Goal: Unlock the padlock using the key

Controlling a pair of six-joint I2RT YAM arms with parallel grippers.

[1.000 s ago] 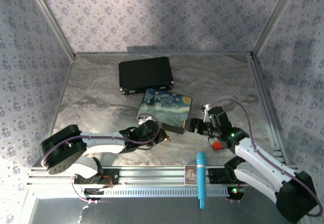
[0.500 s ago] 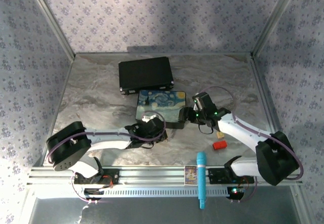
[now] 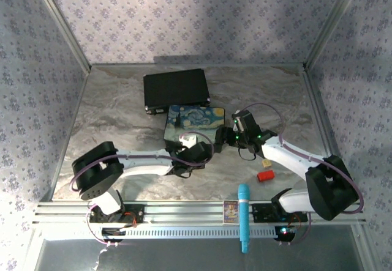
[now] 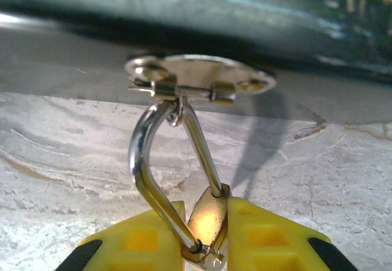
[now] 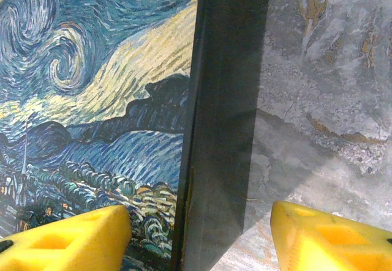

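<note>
- Evidently, the left gripper (image 4: 207,231) was clamped on the brass padlock (image 4: 208,217). Its silver shackle (image 4: 142,161) hung through the hasp (image 4: 199,78) on the painted box (image 3: 196,117).
- The right gripper (image 5: 199,228) stood open and held nothing, its fingers straddling the box's right wall.
- The key (image 3: 267,162) lay on the table (image 3: 116,118) just beside the red block (image 3: 265,175), apart from both grippers.
- Assessment: the lock was steadied, but the key was not picked up or inserted and the shackle appeared shut. Most of the task remained.
</note>
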